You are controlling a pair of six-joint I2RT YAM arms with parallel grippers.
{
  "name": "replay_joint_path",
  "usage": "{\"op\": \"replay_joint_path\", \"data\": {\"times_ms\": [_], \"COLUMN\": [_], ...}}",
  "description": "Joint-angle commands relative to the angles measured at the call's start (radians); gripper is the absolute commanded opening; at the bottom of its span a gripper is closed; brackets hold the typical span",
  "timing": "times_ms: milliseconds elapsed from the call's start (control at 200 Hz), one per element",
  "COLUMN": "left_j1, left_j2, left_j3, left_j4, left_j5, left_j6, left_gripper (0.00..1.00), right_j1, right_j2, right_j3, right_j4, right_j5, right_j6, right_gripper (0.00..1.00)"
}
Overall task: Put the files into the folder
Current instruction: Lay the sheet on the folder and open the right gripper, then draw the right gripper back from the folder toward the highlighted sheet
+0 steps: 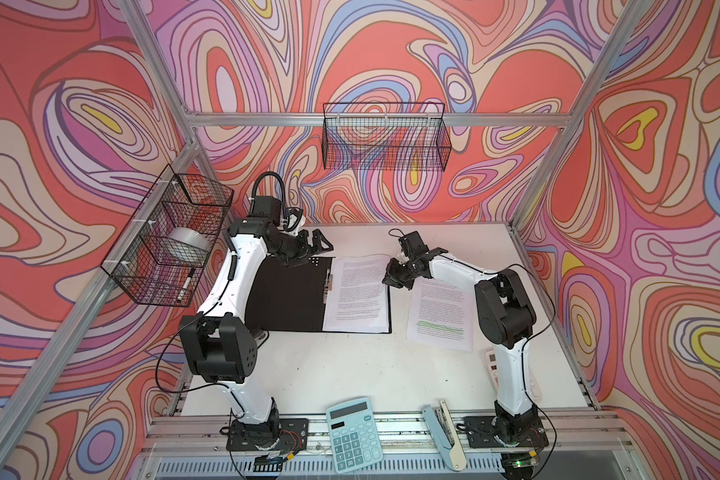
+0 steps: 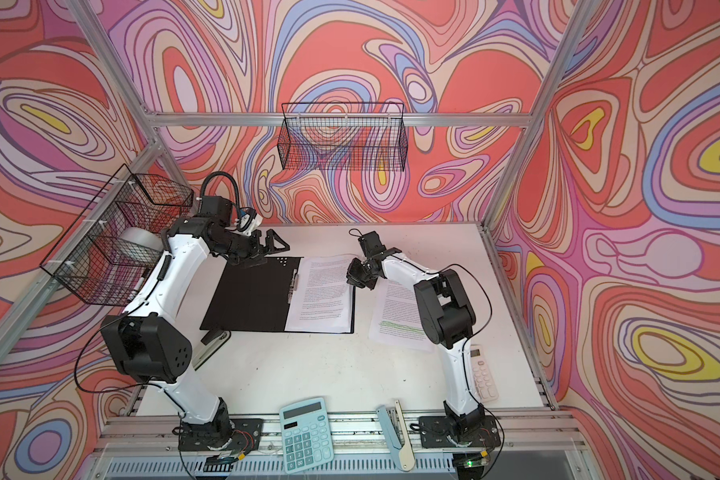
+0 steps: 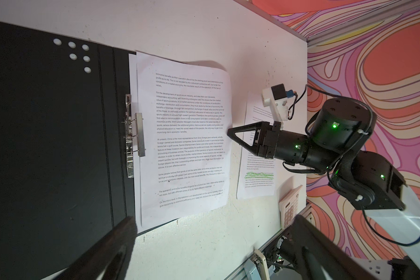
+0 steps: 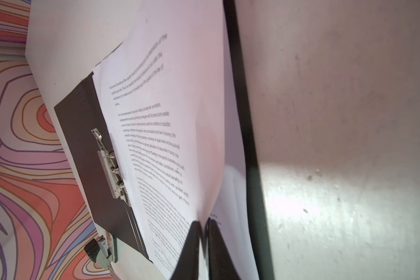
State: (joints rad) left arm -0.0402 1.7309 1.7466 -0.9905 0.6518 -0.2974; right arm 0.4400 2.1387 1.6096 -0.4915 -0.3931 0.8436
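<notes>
Pinching thin printed sheet (image 4: 175, 121), right fingers (image 4: 192, 242) hold its edge; left fingers (image 3: 121, 230) gape near black folder (image 3: 46, 145).

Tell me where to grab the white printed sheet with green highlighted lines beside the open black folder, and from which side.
Probably the near corner on the open black folder's side, approached from that side. The white green-highlighted sheet lies flat on the white table, so only edges are pinchable; the pink calculator crowds its other near corner.

The right arm (image 1: 501, 307) partly hides the files (image 1: 439, 316) and a calculator (image 1: 491, 366).
</notes>
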Motion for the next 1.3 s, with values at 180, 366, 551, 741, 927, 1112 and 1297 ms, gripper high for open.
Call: {"op": "replay_joint_path", "data": {"times_ms": [180, 366, 551, 741, 927, 1112, 1297], "left_j1": [-0.001, -0.001, -0.003, -0.005, -0.012, -0.012, -0.013], "left_j2": [0.016, 0.013, 0.016, 0.016, 0.017, 0.016, 0.018], "left_j3": [0.007, 0.009, 0.016, 0.01, 0.008, 0.01, 0.01], "left_j4": [-0.012, -0.017, -0.02, -0.023, -0.029, -0.033, -0.043], "left_j5": [0.019, 0.023, 0.019, 0.017, 0.017, 0.015, 0.012], "left_j6": [-0.008, -0.011, -0.012, -0.011, -0.006, -0.003, 0.007], "left_gripper": [1.0, 1.0, 1.0, 1.0, 1.0, 1.0, 1.0], "right_j1": [0.01, 0.012, 0.02, 0.028, 0.028, 0.028, 0.028], "right_j2": [0.03, 0.01, 0.02, 0.05, 0.08, 0.105, 0.117], "right_j3": [0.02, 0.017, 0.044, 0.079, 0.092, 0.088, 0.074], "right_j4": [-0.054, -0.073, -0.061, -0.077, -0.077, -0.073, -0.055], "right_j5": [0.025, 0.048, 0.016, 0.012, 0.004, -0.003, -0.01], "right_j6": [-0.045, -0.068, -0.088, -0.11, -0.118, -0.119, -0.113], "right_gripper": [0.27, 0.27, 0.08, 0.0, 0.0, 0.0, 0.0]}}
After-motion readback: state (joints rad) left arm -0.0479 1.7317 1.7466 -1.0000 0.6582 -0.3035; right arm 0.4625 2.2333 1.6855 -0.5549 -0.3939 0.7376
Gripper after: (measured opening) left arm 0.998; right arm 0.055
